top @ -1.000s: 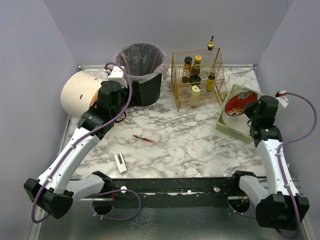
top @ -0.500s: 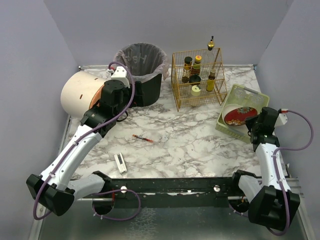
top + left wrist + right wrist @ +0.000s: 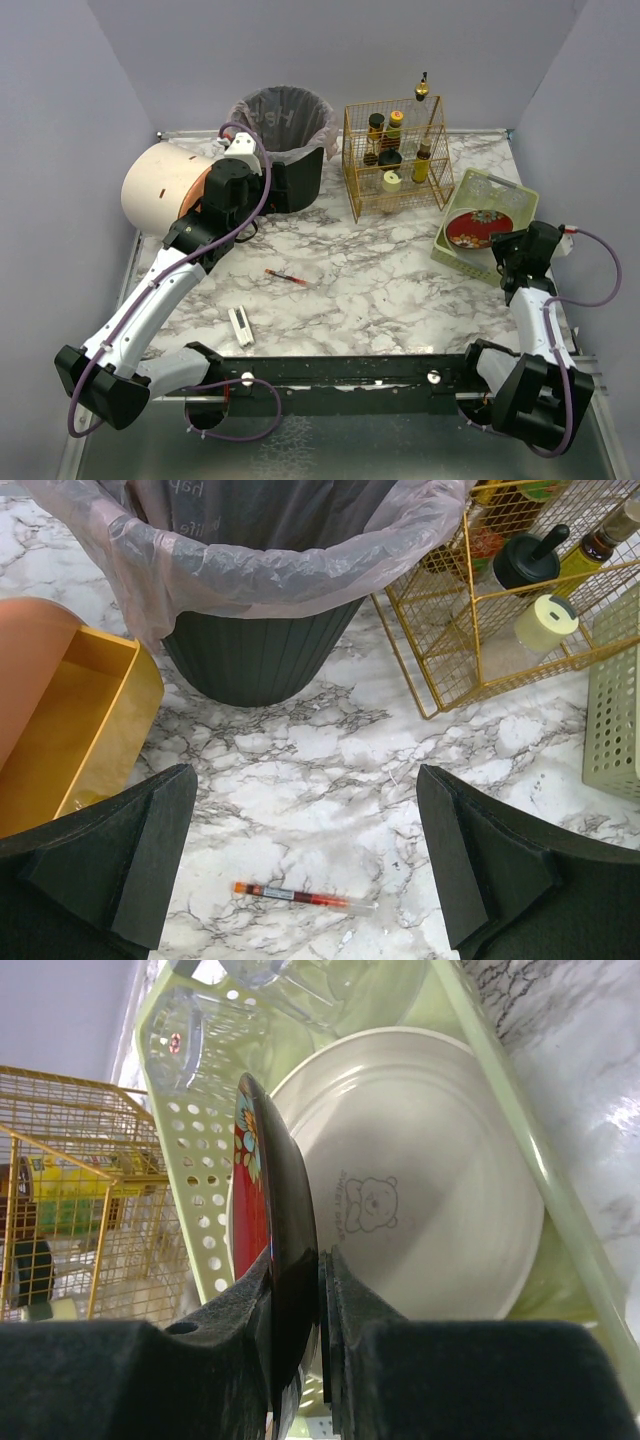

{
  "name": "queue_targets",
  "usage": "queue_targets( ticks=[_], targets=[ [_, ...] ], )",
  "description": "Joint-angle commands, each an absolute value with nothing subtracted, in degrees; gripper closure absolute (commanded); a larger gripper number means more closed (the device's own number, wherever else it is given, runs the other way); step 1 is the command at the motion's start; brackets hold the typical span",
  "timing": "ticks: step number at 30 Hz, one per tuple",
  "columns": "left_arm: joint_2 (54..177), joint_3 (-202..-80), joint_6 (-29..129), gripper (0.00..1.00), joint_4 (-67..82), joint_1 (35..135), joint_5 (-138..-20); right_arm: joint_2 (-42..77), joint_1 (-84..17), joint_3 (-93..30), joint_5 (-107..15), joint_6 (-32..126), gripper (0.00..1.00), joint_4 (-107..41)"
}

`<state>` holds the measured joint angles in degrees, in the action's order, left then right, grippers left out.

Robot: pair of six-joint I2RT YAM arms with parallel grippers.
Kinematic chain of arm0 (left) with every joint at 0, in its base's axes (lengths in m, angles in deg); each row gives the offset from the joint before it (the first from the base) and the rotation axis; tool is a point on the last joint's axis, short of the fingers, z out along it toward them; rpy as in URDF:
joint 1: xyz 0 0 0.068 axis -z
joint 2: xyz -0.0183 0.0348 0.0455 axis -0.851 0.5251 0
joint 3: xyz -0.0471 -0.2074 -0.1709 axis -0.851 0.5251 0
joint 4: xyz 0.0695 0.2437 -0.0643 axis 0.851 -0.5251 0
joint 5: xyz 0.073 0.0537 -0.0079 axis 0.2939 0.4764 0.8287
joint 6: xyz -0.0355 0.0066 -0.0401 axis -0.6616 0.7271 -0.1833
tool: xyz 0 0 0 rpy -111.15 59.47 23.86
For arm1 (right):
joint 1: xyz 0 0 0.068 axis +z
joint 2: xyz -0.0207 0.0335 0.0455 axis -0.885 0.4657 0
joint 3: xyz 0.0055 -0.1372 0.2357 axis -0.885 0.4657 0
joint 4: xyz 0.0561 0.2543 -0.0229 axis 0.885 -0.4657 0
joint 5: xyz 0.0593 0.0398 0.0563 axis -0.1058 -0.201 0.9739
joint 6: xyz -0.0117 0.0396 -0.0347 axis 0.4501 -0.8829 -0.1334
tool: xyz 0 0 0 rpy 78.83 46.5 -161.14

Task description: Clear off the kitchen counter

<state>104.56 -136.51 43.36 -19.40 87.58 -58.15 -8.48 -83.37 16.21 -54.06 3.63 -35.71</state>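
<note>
The kitchen counter point(image 3: 380, 280) is white marble with grey veins. A thin tube point(image 3: 288, 277) with an orange cap and red contents lies on it. In the left wrist view the tube point(image 3: 305, 897) lies below and between the fingers. My left gripper point(image 3: 305, 775) is open and empty, held high above the counter in front of the bin, and shows in the top view point(image 3: 238, 222). My right gripper point(image 3: 322, 1265) is shut on the rim of a red plate point(image 3: 262, 1190) with a black underside. It holds the plate on edge inside the green dish rack point(image 3: 522, 196).
A black bin point(image 3: 283, 140) with a pink liner stands at the back. A gold wire rack point(image 3: 395, 160) holds bottles. A round bread box point(image 3: 160, 185) lies open at the left. A small white object point(image 3: 240, 325) lies near the front. The dish rack holds a white plate point(image 3: 430, 1210) and glasses point(image 3: 195, 1030).
My right gripper has lowered the red plate into the green rack and drawn back toward the near edge. The left arm has barely moved.
</note>
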Motion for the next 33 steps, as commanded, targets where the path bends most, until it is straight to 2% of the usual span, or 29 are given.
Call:
queue_targets(
  ticks=[1, 15, 25, 33],
  targets=[
    [104.6, -136.4, 42.8, 0.01, -18.1, 87.3, -59.5, -6.7, -84.4, 16.3, -50.6, 2.5, 0.92, -27.3],
    [104.3, -135.6, 42.6, 0.01, -18.2, 87.2, -59.8, -0.3, -86.1, 17.3, -45.8, 3.3, 0.89, -22.4],
    [104.1, -135.4, 42.4, 0.01, -18.2, 87.3, -60.1, 1.6, -86.4, 18.4, -44.6, 4.8, 0.63, -21.4],
    [104.4, -135.4, 42.3, 0.01, -18.2, 87.3, -60.5, 2.2, -86.5, 18.1, -44.7, 7.0, 0.48, -23.1]
  ],
)
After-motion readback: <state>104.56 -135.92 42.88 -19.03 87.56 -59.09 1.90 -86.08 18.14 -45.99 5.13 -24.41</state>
